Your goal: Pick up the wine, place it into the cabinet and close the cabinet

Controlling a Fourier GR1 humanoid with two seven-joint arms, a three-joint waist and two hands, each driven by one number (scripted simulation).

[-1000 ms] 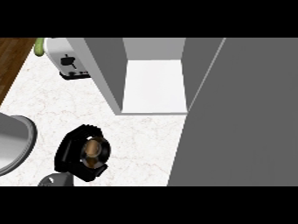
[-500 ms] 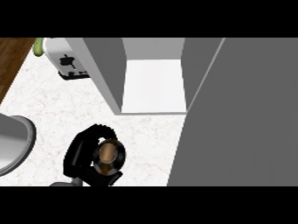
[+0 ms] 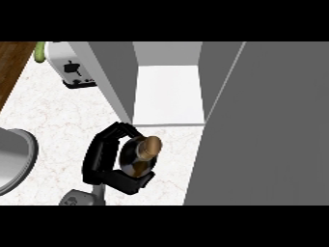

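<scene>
The left hand [image 3: 104, 161] is curled right around the wine [image 3: 143, 154], seen from above with its tan cap peeking out between fingers and thumb. It sits over the pale bench [image 3: 53, 120], just in front of the open cabinet [image 3: 165, 94]. No label readable from this angle; the bottle's body is mostly hidden. A toaster [image 3: 73, 70] stands at the back left.

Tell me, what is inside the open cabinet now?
The cabinet shows only a bare white floor; nothing stands there. The open door may hide part. The wine is outside, with the left hand curled round it.
</scene>
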